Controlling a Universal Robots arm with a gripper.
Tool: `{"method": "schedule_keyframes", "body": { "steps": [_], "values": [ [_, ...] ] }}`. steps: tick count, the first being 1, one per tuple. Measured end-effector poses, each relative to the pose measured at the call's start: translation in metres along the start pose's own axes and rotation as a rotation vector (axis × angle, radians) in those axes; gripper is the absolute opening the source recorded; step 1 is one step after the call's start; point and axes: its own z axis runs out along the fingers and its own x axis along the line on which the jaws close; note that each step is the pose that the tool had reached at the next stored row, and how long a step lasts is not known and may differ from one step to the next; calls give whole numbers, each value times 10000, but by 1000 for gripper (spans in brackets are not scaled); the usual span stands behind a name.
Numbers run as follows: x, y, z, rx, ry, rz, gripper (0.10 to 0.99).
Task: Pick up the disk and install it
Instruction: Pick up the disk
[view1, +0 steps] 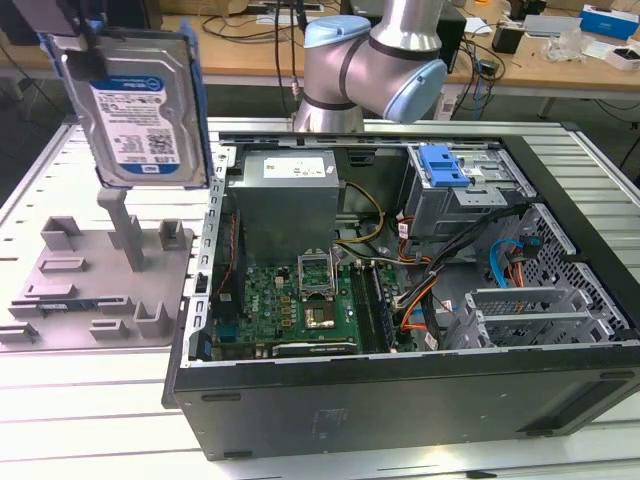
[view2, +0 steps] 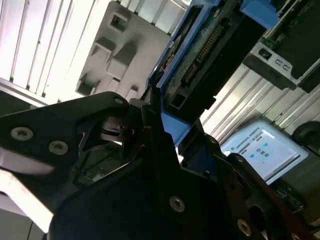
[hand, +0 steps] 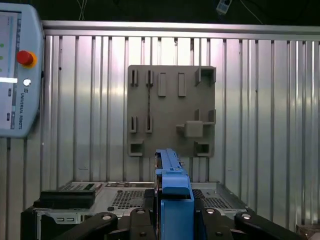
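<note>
The disk (view1: 140, 105), a silver hard drive with a white-and-blue label in a blue bracket, hangs upright in the air at the exterior view's upper left, above the grey fixture plate (view1: 100, 280). My gripper (view1: 72, 22) is shut on its top edge. In the first wrist view the disk (hand: 172, 185) shows edge-on between the black fingers (hand: 137, 220), over the fixture plate (hand: 172, 110). In the second wrist view the gripper (view2: 165, 125) clamps the blue bracket, and the disk's circuit-board side (view2: 210, 45) faces the camera.
The open computer case (view1: 400, 400) lies to the exterior view's right of the plate, with a motherboard, a grey power supply box (view1: 290, 200) and a drive bay with a blue latch (view1: 443, 165). A teach pendant (hand: 17, 70) rests on the slatted table. The arm (view1: 375, 60) stands behind the case.
</note>
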Motion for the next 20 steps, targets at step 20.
{"method": "schedule_keyframes", "body": {
  "steps": [20],
  "values": [
    [498,-1133,-37,0,1,0,369]
  ]
}}
